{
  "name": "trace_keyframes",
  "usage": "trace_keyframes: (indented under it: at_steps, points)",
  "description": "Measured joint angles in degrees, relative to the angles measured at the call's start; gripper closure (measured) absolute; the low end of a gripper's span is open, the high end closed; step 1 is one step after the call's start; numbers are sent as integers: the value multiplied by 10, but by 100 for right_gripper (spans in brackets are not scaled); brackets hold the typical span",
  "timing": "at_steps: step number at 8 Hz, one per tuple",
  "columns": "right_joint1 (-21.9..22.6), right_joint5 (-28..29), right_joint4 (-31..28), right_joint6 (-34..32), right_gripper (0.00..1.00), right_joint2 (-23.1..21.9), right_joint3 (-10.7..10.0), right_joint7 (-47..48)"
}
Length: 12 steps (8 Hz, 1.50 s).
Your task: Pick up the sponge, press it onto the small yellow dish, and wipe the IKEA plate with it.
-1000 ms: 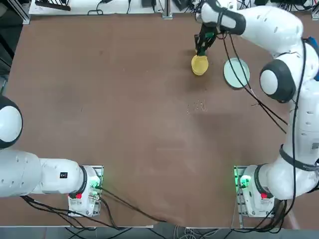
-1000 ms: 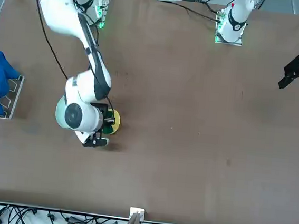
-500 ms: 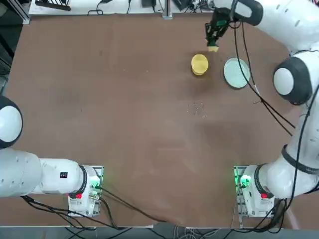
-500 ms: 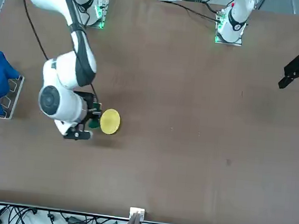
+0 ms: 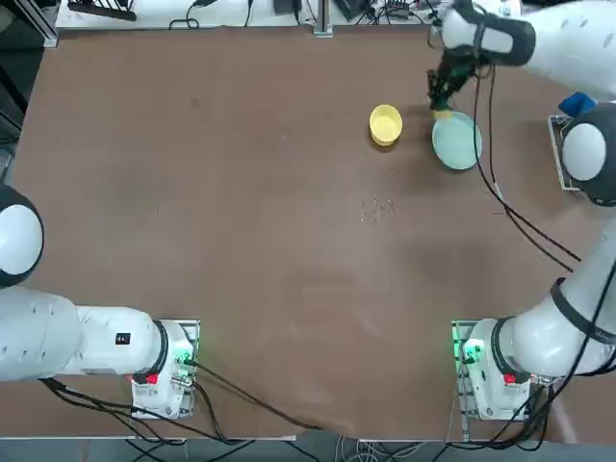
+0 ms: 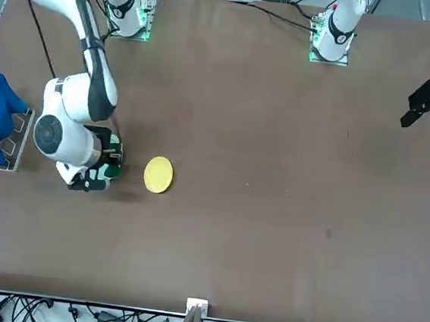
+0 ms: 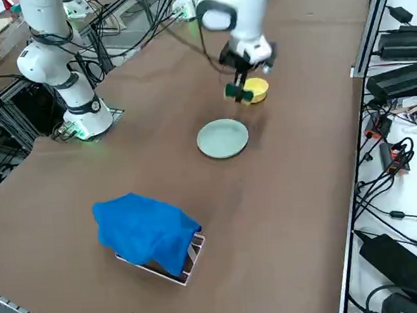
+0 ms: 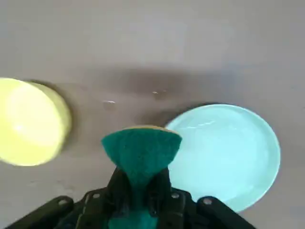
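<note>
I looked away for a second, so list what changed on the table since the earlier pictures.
The right hand, shut on the sponge, moved from over the yellow dish and carried the sponge sideways to the far edge of the pale plate; it has not been let go. The dish and plate stayed where they were, as did the blue cloth.

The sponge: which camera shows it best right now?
The right wrist view: the sponge fills the middle, pinched in the right gripper, between the small yellow dish and IKEA plate. Right side view shows it small, held above the table. In the top and front views the arm mostly hides it.
</note>
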Motion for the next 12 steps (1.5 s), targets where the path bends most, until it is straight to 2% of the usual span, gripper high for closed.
trace_keyframes:
  at_steps: [2, 5, 12]
  points:
    - [-44, 0, -97, 103, 79, -14, -1, -68]
    - [-74, -1, -176, 193, 79, -18, 0, -108]
    - [-75, -1, -200, 203, 79, -31, 5, -115]
